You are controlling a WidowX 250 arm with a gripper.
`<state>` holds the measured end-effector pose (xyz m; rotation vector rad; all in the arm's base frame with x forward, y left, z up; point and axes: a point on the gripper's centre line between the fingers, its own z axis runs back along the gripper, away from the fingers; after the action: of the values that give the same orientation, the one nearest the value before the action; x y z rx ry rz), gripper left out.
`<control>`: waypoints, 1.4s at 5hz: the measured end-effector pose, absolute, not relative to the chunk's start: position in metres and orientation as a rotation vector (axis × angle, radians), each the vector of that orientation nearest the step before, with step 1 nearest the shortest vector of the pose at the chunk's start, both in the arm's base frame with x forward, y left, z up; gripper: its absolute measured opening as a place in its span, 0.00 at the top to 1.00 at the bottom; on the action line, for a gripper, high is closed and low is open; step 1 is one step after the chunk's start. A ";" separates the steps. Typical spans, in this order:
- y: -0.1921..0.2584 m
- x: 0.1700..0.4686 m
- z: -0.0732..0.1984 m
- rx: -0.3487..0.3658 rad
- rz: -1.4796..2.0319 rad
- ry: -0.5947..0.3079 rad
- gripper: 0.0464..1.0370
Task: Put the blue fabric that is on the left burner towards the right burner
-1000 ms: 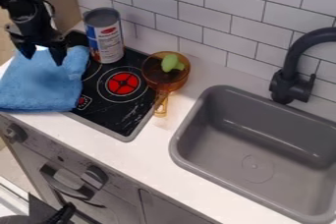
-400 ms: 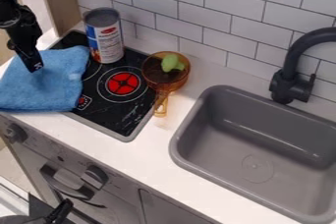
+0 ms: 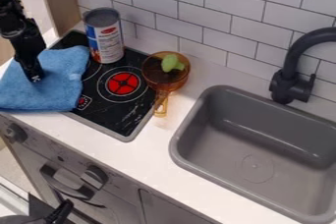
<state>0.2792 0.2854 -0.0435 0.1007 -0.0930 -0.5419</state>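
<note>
One blue cloth: spread in a soft, thick heap across the left side of the cooktop, covering most of the left burner and lapping onto the counter

Claw: it has turned since the earliest view and come down over the middle of the cloth, lower than it was a moment ago; its tip now meets the cloth in your view, though you cannot be sure how firmly it touches

Grip: you cannot tell whether the claw is open or closed, so don't count the cloth as held

Cloth's place: its outline has not visibly shifted through the approach, so your transfer is still to come; you look to be at the grasping step

Right burner: bare red disc, ready for you to bring the cloth over

Can: upright just beyond the cloth's far corner; a sideways drag could snag it, so a small lift first seems wise

Amber pan: beside the right burner, a green toy in it; stop your move short of its handle
</note>
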 end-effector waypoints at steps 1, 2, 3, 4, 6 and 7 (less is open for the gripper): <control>0.285 0.282 -0.049 0.087 -0.531 -0.067 0.99; 0.282 0.284 -0.047 0.058 -0.419 -0.084 0.99; 0.280 0.283 -0.050 0.071 -0.343 -0.069 0.99; 0.275 0.281 -0.050 0.029 -0.281 -0.063 0.99; 0.267 0.272 -0.052 -0.008 -0.091 -0.013 0.99; 0.259 0.270 -0.055 -0.034 0.059 0.010 0.99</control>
<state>0.2698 0.2592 -0.0548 -0.0343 0.0100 0.0594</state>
